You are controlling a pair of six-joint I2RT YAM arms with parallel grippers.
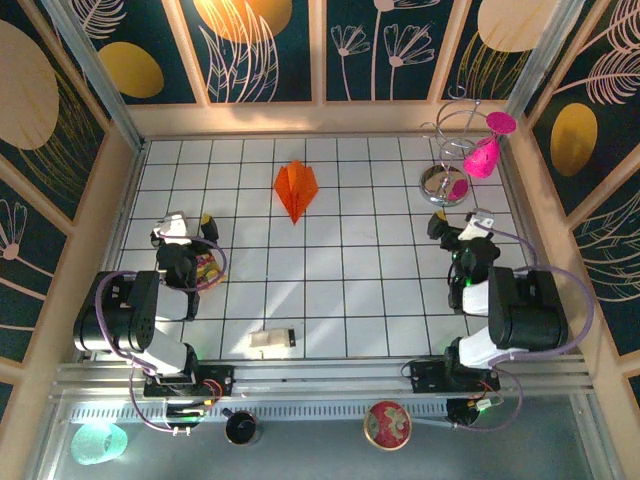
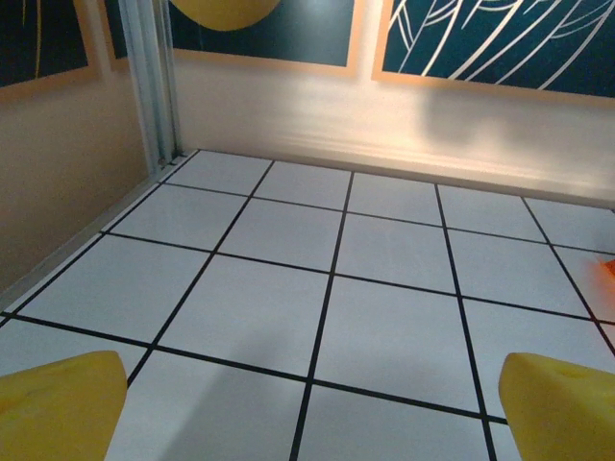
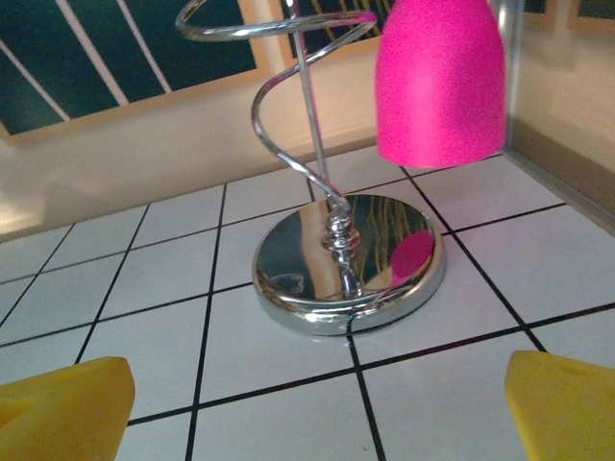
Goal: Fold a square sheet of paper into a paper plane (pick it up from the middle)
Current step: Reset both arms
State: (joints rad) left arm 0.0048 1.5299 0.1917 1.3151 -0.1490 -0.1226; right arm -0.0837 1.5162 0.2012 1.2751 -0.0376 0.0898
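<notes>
Hanging back with nothing in hand

The bright orange paper plane [image 1: 296, 190], a thin sheet creased into a pointed dart, lies flat on the white tiled table [image 1: 340, 290], in the far half and a little left of the middle. Its long axis runs from the far edge toward the near edge, with the sharp tip pointing back at the arms. To my eye the folding looks done, or very nearly.

The left gripper [image 1: 188, 228] hovers near the left edge with its yellow-padded jaws spread wide and nothing between them. Its wrist camera looks over bare tiles past the left gripper [image 2: 312, 408], and a sliver of orange shows at the right border. The right gripper [image 1: 455, 225] stands just as wide and empty by the right edge, facing the shiny chrome spiral stand [image 3: 348, 259] and its bright pink cone [image 3: 440, 82].

The dart sits between the two, farther out than either, and the left arm looks the nearer one. Any reach from it would go rightward and away, meeting the dart side-on across its centre crease.
</notes>
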